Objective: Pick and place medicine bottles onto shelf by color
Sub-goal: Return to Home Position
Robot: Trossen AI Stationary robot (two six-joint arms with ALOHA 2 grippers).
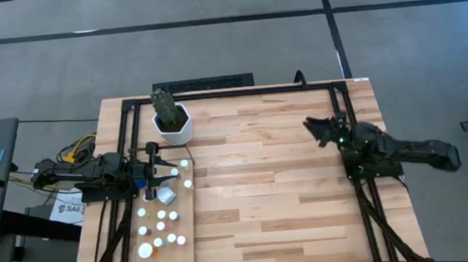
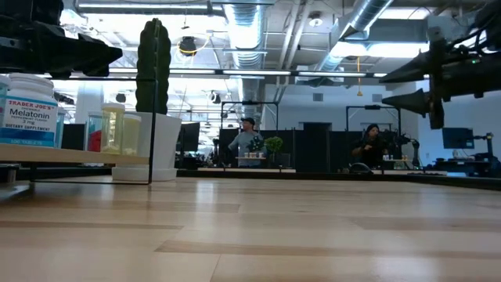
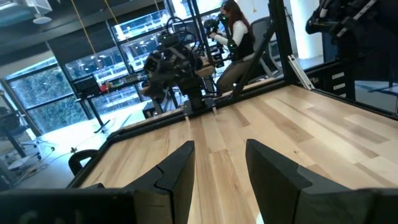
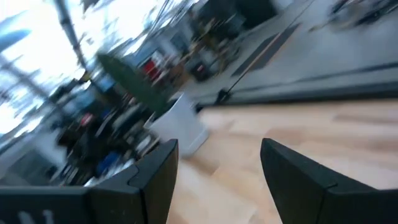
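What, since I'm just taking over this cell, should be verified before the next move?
1. Left tool empty: ok, open, nothing held.
2. Right tool empty: ok, open above the tabletop.
3. Bottles all on shelf: ok, none loose on the tabletop.
4. Bottles grouped by colour: cannot tell, caps hide bodies from above.
5. Left tool clear of bottles: cannot tell, it hangs over the shelf's end near the plant pot.

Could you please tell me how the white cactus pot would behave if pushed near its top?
The cactus stands tall over its narrow white pot, so a high push would probably tip it. Pushed low, its flat base would likely slide on the smooth tabletop.
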